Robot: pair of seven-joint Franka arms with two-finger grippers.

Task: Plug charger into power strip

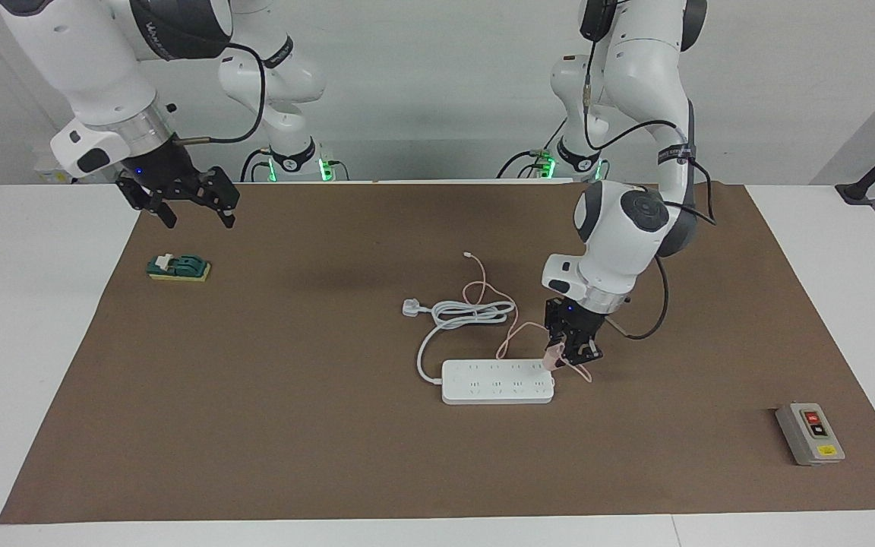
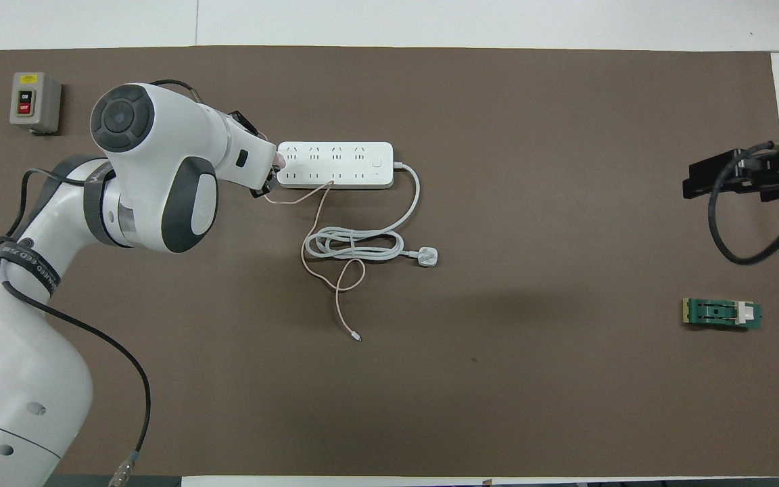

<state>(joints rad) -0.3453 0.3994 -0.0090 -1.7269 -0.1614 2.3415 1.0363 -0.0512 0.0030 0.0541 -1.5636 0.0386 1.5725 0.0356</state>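
Left tool (image 1: 568, 357) closed on the small pale-pink cube-shaped charger (image 1: 554, 358), held at the left-arm end of the flat white rectangular power strip (image 1: 497, 381); the charger sits just over that end's edge, and contact with the outlets cannot be confirmed. In the overhead view the charger (image 2: 280, 161) shows only as a pink sliver beside the strip (image 2: 334, 164). Its thin pink cable (image 1: 483, 292) trails toward the robots, crossing the strip's coiled thick white cord (image 1: 468, 312). The strip lies mid-tabletop on the brown mat (image 1: 331, 425).

Right tool (image 1: 188, 201) waits with fingers spread wide, raised over the mat's edge at the right arm's end, off to one side of a green block switch (image 1: 178, 267). A grey box with red and black buttons (image 1: 810, 433) sits at the left arm's end.
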